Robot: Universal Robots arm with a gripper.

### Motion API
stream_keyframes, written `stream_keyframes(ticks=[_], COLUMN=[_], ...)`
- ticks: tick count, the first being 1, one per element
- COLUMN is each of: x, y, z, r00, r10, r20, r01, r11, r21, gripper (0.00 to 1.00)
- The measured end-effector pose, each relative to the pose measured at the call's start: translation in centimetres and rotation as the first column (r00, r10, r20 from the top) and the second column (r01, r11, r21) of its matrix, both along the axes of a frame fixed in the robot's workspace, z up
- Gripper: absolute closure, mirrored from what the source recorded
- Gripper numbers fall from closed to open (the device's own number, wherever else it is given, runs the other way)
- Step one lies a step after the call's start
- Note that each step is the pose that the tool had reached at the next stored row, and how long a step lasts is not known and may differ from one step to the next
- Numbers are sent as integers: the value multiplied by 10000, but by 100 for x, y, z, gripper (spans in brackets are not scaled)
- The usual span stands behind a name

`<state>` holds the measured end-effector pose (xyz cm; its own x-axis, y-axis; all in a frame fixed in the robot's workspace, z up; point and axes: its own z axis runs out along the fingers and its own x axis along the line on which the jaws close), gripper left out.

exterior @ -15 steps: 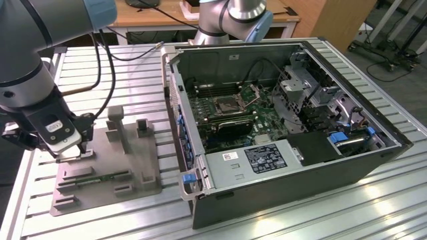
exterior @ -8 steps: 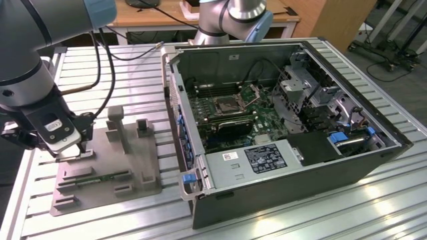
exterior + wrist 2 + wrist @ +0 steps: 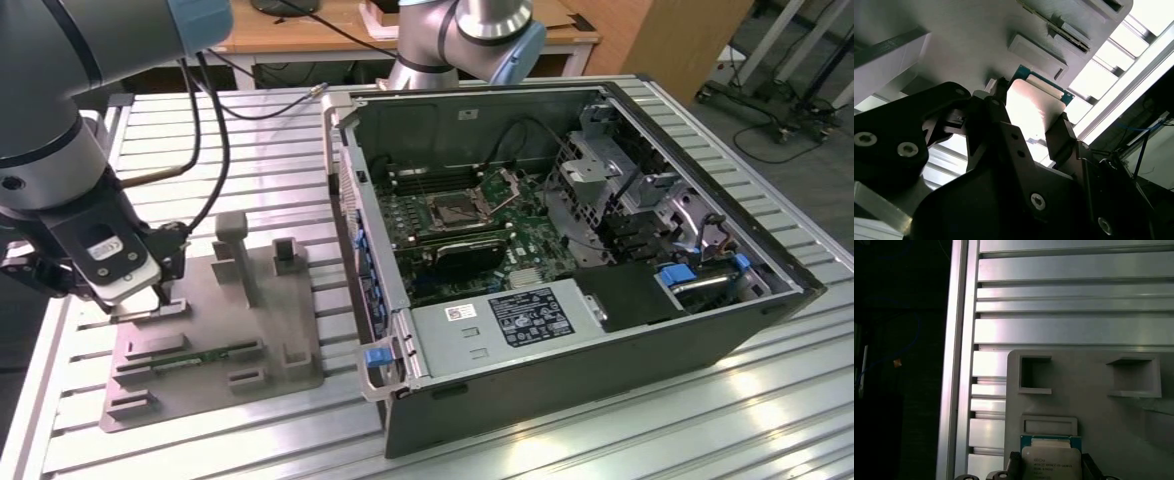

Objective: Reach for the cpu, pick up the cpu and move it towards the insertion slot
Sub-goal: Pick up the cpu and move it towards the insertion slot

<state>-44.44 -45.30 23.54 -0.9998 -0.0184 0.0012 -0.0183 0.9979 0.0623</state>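
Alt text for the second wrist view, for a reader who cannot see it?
The claw grips the cpu by two opposite edges, the chip's silver top shining and a green rim showing at its far edge. The grey plastic tray lies behind it, and bright metal table slats run beyond the tray.

Slatted table [image 3: 601, 440]: grey tray [image 3: 187, 395], computer case [image 3: 574, 375]

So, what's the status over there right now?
Hand shut on the chip, above the grey tray. Socket inside the open computer case, toward the exterior view's right. Case wall stands between.
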Motion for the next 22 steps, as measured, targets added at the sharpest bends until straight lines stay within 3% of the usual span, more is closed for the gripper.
stream_keyframes(ticks=[22], x=[1], y=[0], z=[100], r00=[10000], r10=[2], r20=[3], r01=[-2], r11=[10000], r21=[-10], gripper=[45])
